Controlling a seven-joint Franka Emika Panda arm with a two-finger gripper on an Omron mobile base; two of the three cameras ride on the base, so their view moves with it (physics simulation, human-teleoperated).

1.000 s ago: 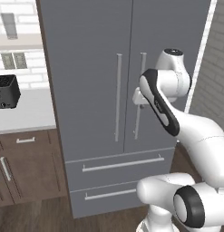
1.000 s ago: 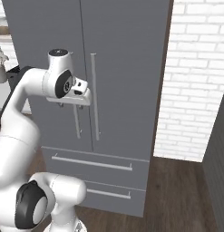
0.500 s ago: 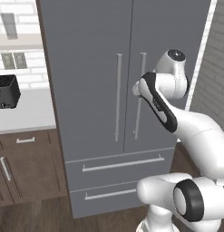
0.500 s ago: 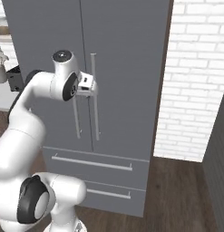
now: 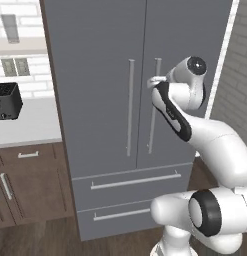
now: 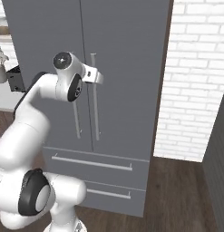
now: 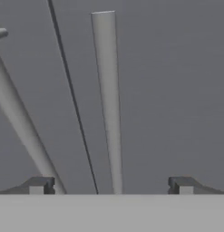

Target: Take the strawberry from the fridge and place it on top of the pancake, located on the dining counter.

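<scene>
The fridge [image 5: 105, 75] [image 6: 131, 68] stands with both doors closed, so the strawberry is hidden. My gripper [image 5: 154, 81] [image 6: 99, 77] is still short of the upper part of the right door's silver bar handle [image 5: 153, 115] [image 6: 95, 108]. In the hand view that handle [image 7: 109, 99] runs up between my two fingertips [image 7: 38, 185], and the gripper [image 7: 111, 185] is open with nothing gripped. The left door's handle [image 7: 18, 118] [image 5: 129, 107] lies beyond the door seam. The pancake and the dining counter are out of view.
Left of the fridge, a black toaster [image 5: 6, 101] sits on a white counter [image 5: 30, 125] above brown cabinets [image 5: 30, 185]. Two fridge drawers [image 5: 130, 182] lie below the doors. A white brick wall [image 6: 195, 90] flanks the right side.
My hand has risen and moved in toward the right door's handle. The jaws stay open and the fridge doors have not moved.
</scene>
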